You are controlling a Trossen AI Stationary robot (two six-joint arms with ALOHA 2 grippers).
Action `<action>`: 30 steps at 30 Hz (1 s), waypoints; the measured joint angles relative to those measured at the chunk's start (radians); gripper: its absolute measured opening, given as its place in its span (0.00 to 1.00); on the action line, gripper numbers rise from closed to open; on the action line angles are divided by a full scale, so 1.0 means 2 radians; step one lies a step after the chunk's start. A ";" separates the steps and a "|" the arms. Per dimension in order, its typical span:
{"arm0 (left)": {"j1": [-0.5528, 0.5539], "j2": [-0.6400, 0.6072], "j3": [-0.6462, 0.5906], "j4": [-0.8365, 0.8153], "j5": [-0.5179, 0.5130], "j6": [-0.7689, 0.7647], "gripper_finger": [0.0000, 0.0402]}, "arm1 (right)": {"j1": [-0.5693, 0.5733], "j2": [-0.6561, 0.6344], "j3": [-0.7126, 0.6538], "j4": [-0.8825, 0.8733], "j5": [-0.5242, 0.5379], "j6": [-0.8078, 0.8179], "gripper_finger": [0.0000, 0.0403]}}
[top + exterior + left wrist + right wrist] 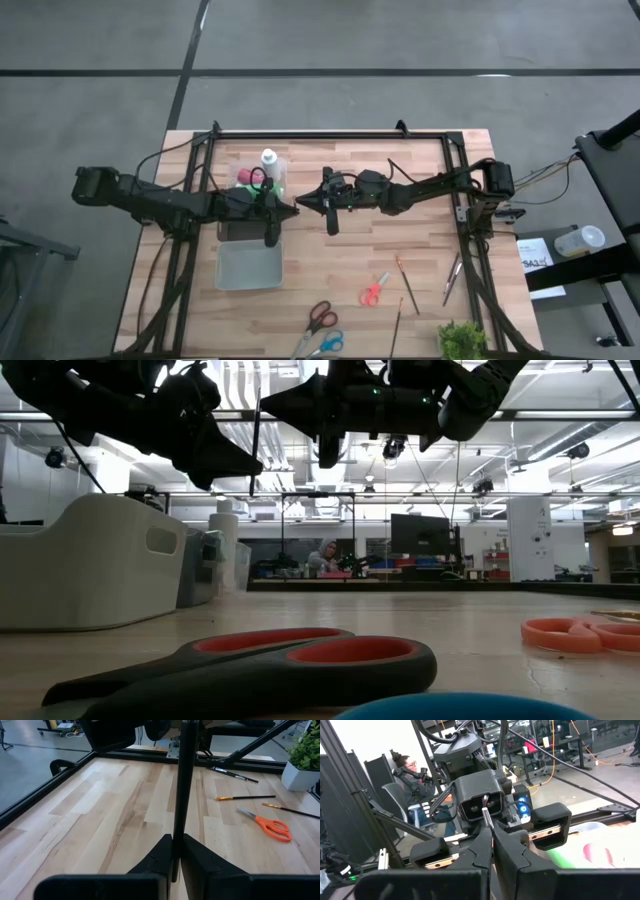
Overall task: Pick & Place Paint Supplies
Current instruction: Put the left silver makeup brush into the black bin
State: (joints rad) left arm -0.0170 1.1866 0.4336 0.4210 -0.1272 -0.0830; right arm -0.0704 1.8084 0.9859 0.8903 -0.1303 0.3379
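My left gripper (292, 210) (176, 850) and right gripper (303, 204) (491, 840) meet tip to tip above the table's middle. Both are shut on one thin dark brush (180, 795) (254, 450), which stands nearly upright in the air. In the low view the right gripper (268, 405) sits higher than the left (250, 468). The white bottle (268, 158), red bottle (245, 178) and green bottle (276, 186) stand together under the left arm, by the far left. Three more brushes (405, 285) (452, 278) (397, 325) lie flat on the near right of the table. My left gripper pinches the brush's shaft (176, 837) between its two fingers, coming level from the table's left and lying across it. The brush is lifted clear and runs on past the fingers toward the right gripper. My right gripper pinches the same brush by its shaft, just beside a silvery ferrule (487, 822), between its two fingers. It comes roughly level from the table's right, across the brush. The brush hangs clear of the table.
A clear bin (248, 265) sits near-left under the left gripper. Orange scissors (375, 290), red-handled scissors (320, 318) and blue scissors (325, 345) lie near the front edge. A potted plant (460, 340) is at the near right. A person (407, 767) sits beyond the table.
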 joint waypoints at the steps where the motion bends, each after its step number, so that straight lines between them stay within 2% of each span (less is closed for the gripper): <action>1: 0.000 0.000 0.000 0.000 0.000 0.000 0.08 | 0.000 0.000 0.000 0.000 0.000 0.000 0.03; 15: 0.000 0.000 0.000 -0.001 0.000 0.000 0.08 | 0.000 0.000 0.000 -0.001 0.000 0.017 0.04; 18: 0.000 0.000 0.000 -0.001 0.000 0.000 0.08 | 0.000 0.000 0.000 -0.001 0.019 0.091 0.11; 23: 0.000 0.000 0.000 -0.001 0.001 0.000 0.08 | -0.001 0.000 0.000 -0.009 0.141 0.202 0.28; 30: 0.000 0.000 0.000 -0.001 0.001 0.002 0.08 | 0.001 0.000 0.000 -0.013 0.143 0.203 0.44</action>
State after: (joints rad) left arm -0.0170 1.1866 0.4338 0.4198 -0.1261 -0.0788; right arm -0.0685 1.8084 0.9855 0.8633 0.1565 0.7431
